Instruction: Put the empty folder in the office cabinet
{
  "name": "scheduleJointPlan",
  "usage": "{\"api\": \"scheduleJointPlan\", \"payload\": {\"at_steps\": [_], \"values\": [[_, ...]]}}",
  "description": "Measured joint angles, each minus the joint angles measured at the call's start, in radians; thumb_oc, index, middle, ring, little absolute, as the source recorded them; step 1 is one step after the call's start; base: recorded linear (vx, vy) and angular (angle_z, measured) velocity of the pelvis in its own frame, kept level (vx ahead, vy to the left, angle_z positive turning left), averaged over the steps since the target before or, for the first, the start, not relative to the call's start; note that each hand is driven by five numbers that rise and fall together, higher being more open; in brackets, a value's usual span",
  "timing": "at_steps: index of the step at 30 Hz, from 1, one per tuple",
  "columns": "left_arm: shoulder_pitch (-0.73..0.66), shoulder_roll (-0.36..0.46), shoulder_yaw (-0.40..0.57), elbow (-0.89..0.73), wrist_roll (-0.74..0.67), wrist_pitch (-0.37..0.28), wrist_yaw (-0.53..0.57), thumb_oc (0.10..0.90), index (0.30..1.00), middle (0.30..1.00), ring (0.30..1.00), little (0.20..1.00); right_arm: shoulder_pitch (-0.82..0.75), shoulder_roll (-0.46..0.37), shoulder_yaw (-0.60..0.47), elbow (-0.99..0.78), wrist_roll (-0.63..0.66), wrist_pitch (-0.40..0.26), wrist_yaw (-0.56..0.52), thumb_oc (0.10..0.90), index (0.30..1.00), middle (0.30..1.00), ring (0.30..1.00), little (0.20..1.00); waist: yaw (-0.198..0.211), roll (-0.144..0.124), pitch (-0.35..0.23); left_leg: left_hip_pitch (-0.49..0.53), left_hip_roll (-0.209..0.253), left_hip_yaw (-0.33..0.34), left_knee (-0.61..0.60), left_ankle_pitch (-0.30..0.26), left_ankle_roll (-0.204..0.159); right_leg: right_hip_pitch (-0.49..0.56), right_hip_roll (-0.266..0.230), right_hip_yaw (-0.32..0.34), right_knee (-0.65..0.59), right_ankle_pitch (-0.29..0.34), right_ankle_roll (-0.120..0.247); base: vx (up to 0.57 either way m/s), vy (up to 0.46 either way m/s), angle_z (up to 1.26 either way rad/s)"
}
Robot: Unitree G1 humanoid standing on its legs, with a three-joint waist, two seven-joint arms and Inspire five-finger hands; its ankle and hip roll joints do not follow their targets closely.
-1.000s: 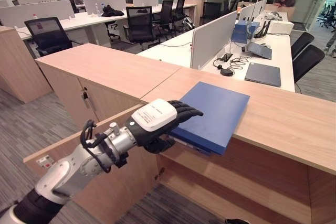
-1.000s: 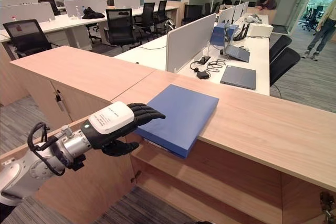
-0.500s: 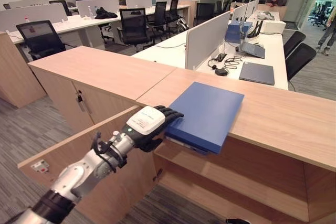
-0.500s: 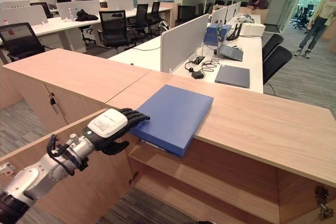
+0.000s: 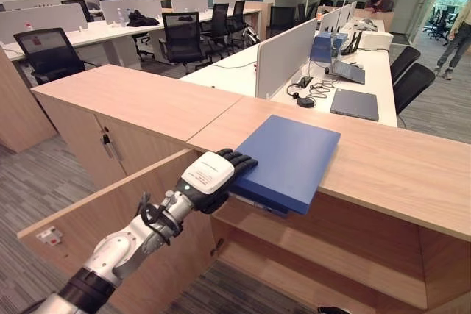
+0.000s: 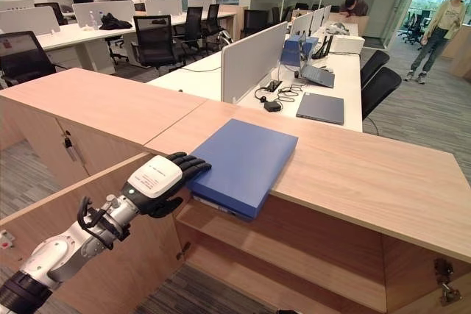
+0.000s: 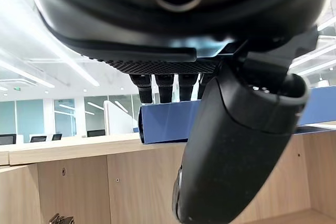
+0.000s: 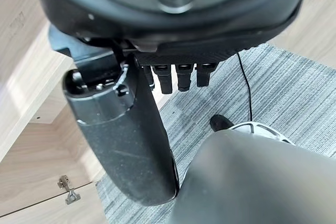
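A flat blue folder [image 5: 291, 156] lies on the wooden cabinet top [image 5: 397, 174], its near end jutting over the front edge. My left hand [image 5: 210, 174] is at its near left corner, fingers laid over the top and thumb tucked beneath, not yet pinching it. In the left wrist view the folder's edge [image 7: 168, 121] shows between the fingers and the thumb [image 7: 231, 145]. Below the top, the cabinet is open with a bare shelf [image 5: 316, 244]. My right hand [image 8: 126, 140] hangs over the carpet with relaxed fingers, holding nothing.
The cabinet's open door [image 5: 103, 218] stands out to the left, under my left arm. A second closed cabinet [image 5: 132, 97] adjoins on the left. Behind are desks with a partition screen [image 5: 283, 53], a closed laptop [image 5: 354, 104] and office chairs. A person [image 6: 441, 20] stands far right.
The camera has shifted. My left hand has moved down and to the left, to the folder's near corner. The folder has not visibly moved on the cabinet top.
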Motion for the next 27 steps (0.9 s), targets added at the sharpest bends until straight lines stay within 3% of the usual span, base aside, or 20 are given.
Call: {"api": "scheduleJointPlan", "payload": {"at_steps": [1,10,25,26,27], "values": [[0.0,-0.015,-0.002,0.016,0.001,0.01,0.017,0.4,0.3,0.3,0.3,0.3,0.0,0.002,0.0,0.0,0.0,-0.001,-0.001,0.8,0.9,0.9,0.9,0.9,-0.003,-0.002,-0.001,-0.001,0.0,0.001,0.0,0.0,0.0,-0.002,0.001,0.001,0.0,0.0,0.0,0.0,0.0,0.0],[-0.038,-0.114,0.003,0.025,0.015,0.055,0.177,0.4,0.3,0.3,0.3,0.3,0.001,0.005,0.001,0.0,0.001,-0.003,-0.022,0.8,0.9,0.9,0.9,0.9,-0.011,-0.007,-0.005,-0.006,0.001,0.002,0.0,0.006,0.003,-0.007,0.002,0.004,0.0,0.0,-0.001,0.0,0.0,0.0],[-0.074,-0.115,0.013,0.02,-0.009,0.085,0.197,0.4,0.3,0.3,0.3,0.3,0.0,0.004,0.008,0.0,0.001,-0.004,-0.03,0.8,0.9,0.9,0.9,0.9,-0.011,-0.005,-0.006,-0.005,0.002,0.008,0.0,0.001,-0.001,-0.009,0.002,0.011,0.0,0.0,0.0,0.0,-0.001,0.0],[-0.073,-0.115,0.019,0.005,-0.033,0.086,0.174,0.4,0.3,0.3,0.3,0.3,0.001,0.004,0.007,0.0,0.001,-0.004,-0.03,0.8,0.9,0.9,0.9,0.9,-0.01,-0.005,-0.006,-0.006,0.002,0.008,0.0,0.001,0.0,-0.009,0.002,0.011,0.0,0.0,0.0,0.0,0.0,0.0],[-0.052,-0.122,0.044,-0.065,-0.146,0.097,0.082,0.4,0.3,0.3,0.3,0.3,0.002,0.004,-0.005,0.001,0.001,-0.005,-0.03,0.8,0.9,0.9,0.9,0.9,-0.01,-0.006,-0.006,-0.008,0.001,0.007,0.0,0.004,0.004,-0.012,0.002,0.011,0.0,0.0,0.0,0.0,0.0,0.0]]}}
